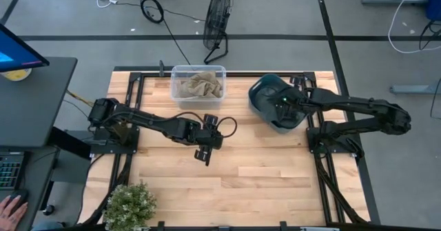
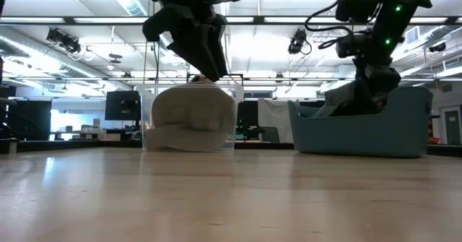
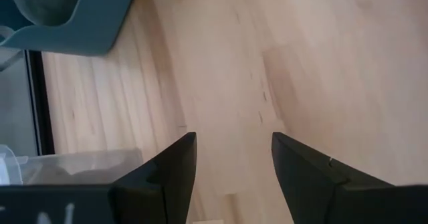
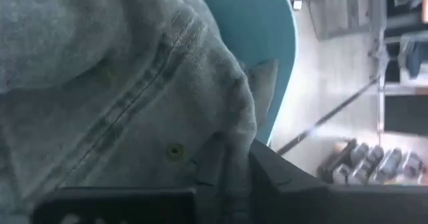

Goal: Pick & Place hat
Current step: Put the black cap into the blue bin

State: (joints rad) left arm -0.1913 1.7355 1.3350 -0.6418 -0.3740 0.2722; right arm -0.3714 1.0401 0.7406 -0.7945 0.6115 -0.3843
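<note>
1. The bench (image 1: 241, 176) holds a clear box (image 1: 198, 86) with a tan hat (image 1: 200, 87) in it.
2. The blue bin (image 1: 265, 101) holds a grey hat (image 4: 114, 97).
3. The right pincer (image 1: 288, 105) is down in the bin, clamped on the grey hat.
4. The left pincer (image 1: 204, 155) is apart over bare bench, near the box.

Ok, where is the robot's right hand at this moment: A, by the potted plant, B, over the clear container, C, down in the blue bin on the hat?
C: the right hand is down inside the blue bin, its fingers closed on the grey hat, as the right wrist view shows.
</note>
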